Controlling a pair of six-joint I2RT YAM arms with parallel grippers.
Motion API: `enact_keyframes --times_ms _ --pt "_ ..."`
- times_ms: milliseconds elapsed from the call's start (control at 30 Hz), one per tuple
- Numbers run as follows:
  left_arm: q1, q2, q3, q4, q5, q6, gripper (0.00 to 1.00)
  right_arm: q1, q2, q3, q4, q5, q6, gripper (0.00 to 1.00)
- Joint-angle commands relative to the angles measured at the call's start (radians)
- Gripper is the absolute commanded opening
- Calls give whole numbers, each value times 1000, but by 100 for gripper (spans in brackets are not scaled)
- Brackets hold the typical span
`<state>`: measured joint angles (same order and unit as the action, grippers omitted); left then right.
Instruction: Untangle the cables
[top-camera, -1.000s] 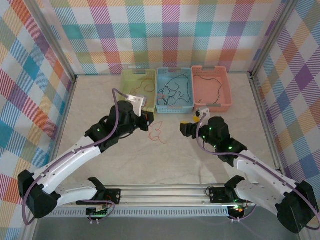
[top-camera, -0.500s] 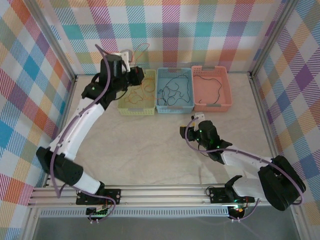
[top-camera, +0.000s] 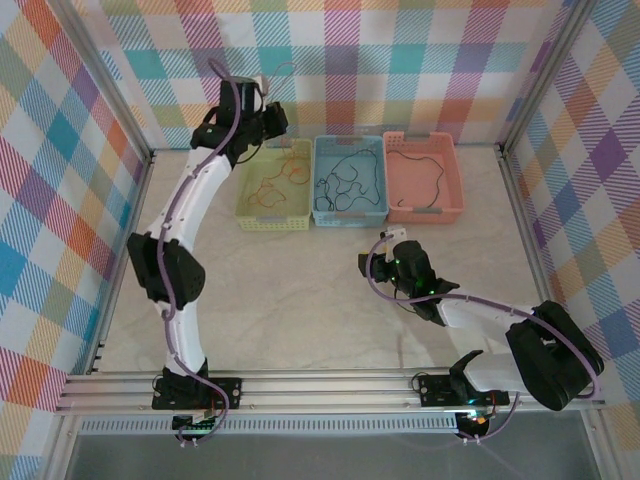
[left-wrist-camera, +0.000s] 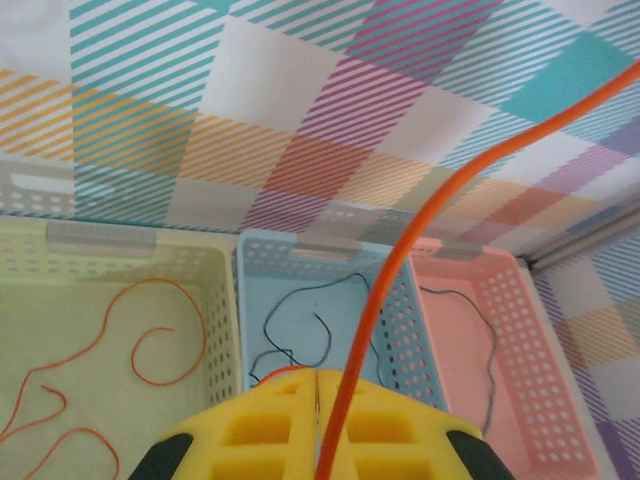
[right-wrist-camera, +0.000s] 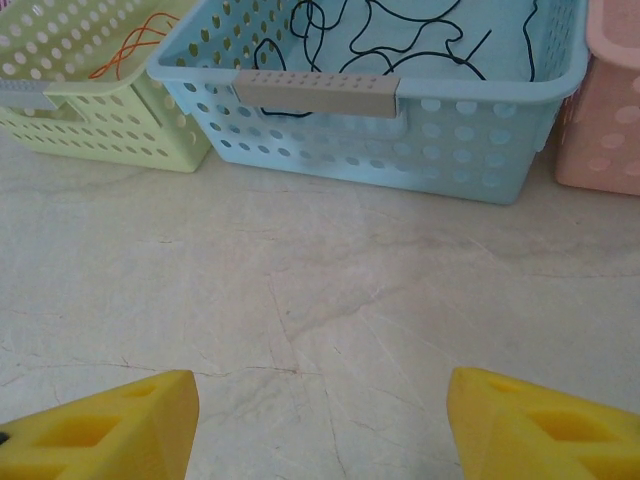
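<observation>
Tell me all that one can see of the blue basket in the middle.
The blue basket is light blue plastic, its walls full of round holes, with a grey perforated grip on the near rim. It stands upright on the table, between the yellow-green basket and the pink basket. Thin black cables lie looped inside.

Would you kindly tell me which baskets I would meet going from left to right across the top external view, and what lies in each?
yellow-green basket with orange-red cables → blue basket with black cables → pink basket with one dark cable
</observation>
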<state>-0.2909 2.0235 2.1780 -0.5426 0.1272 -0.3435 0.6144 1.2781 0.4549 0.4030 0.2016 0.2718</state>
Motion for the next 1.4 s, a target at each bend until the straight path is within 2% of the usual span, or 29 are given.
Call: enact_keyframes --times_ms 0,200,333,367,467,500,567,667,800,1000,1133,1233,1367 --pt "32 100 102 -48 -32 22 0 -6 7 34 23 5 -5 67" --pt "54 301 241 -143 -108 53 0 -5 12 38 16 7 -6 67" --pt "69 381 239 -161 -115 58 1 -5 17 41 16 1 -6 67" --pt "71 392 236 -165 -110 55 7 -5 18 41 14 3 -7 67" --pt "76 408 238 -192 -82 46 43 -5 21 47 6 5 -8 67" --pt "76 403 238 -206 -89 42 49 -5 22 48 6 5 -8 67" --pt "76 377 235 -230 -93 44 57 -6 27 51 2 0 -8 67" --pt "76 310 220 -259 -86 50 60 -5 30 59 -7 -9 -7 67" --pt "76 134 61 -218 -84 45 60 -6 24 58 -7 -10 -8 67" --pt "70 -289 -453 38 -65 13 61 -6 9 51 -1 -11 -8 67" --pt "53 -630 -839 220 -127 -2 64 -5 -23 32 22 12 -36 67" --pt "33 -857 -1067 317 -129 -9 66 -7 -82 23 27 87 -92 71" --pt "-7 -1105 -1277 351 -186 -28 73 -18 -220 6 21 150 -140 76"
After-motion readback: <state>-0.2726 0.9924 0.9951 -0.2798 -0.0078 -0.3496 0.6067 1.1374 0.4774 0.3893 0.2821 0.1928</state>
